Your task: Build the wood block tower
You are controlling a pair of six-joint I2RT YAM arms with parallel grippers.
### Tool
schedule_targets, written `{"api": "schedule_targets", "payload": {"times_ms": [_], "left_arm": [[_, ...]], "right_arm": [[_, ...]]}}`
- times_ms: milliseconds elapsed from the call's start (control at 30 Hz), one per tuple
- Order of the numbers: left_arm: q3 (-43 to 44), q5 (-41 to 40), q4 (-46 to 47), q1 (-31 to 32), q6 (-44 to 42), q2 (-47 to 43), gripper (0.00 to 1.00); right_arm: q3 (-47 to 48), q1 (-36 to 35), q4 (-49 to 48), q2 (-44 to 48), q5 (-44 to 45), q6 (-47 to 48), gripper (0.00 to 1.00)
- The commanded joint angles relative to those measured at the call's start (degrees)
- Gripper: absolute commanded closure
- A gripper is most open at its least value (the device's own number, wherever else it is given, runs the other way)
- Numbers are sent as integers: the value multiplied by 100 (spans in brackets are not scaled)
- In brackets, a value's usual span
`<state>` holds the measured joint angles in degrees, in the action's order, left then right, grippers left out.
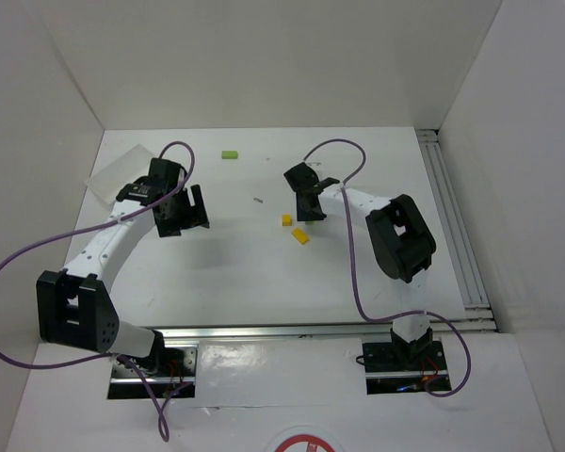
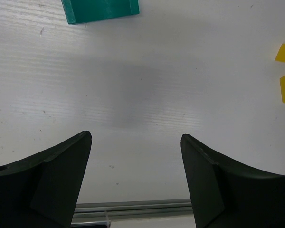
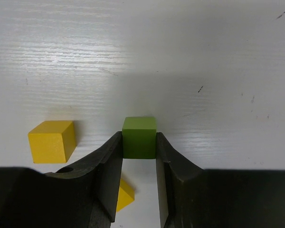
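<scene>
My right gripper (image 3: 139, 142) is shut on a small green cube (image 3: 139, 129), a finger pressed against each side, low over the white table. A yellow cube (image 3: 52, 140) sits just left of the fingers, and a second yellow piece (image 3: 123, 194) peeks out under the left finger. From above, both yellow blocks (image 1: 286, 219) (image 1: 300, 235) lie beside my right gripper (image 1: 311, 209). A light green block (image 1: 229, 154) lies alone farther back. My left gripper (image 2: 136, 142) stands wide open with nothing in it. The teal arch piece (image 2: 99, 9) lies ahead of it, cut off by the frame edge.
A thin white tray (image 1: 113, 174) lies at the back left, partly under the left arm. White walls enclose the table on three sides. A metal rail (image 1: 457, 226) runs along the right edge, and purple cables loop over both arms.
</scene>
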<state>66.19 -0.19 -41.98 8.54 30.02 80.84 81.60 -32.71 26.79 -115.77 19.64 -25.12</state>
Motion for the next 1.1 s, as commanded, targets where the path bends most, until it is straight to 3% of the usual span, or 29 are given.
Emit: {"api": "schedule_targets", "payload": {"times_ms": [0,200,267,367,633,767,933,1033,1067], "left_arm": [[60,-61,14,34,-40,29,11],[60,-61,14,34,-40,29,10],[-1,-8,14,34,-92,-85,9],[-1,-8,14,34,-93,-86,9],[376,63,145,87,109,195,9],[1322,1,269,157,215,844,9],[2870,-104,269,210,408,2513,9],[4547,-227,-195,210,251,3997,9],[5622,-228,-362,210,250,4410,9]], "right_arm": [[-48,-51,-130,45,31,166,65],[-48,-104,-130,-7,31,113,61],[5,-104,-130,-7,31,113,45],[5,-104,-130,-7,31,60,37],[250,-104,64,502,137,60,30],[418,-104,125,774,85,113,22],[935,-104,28,582,-188,227,19],[1200,-157,187,389,-188,227,16],[1252,-157,187,388,-188,227,16]]}}
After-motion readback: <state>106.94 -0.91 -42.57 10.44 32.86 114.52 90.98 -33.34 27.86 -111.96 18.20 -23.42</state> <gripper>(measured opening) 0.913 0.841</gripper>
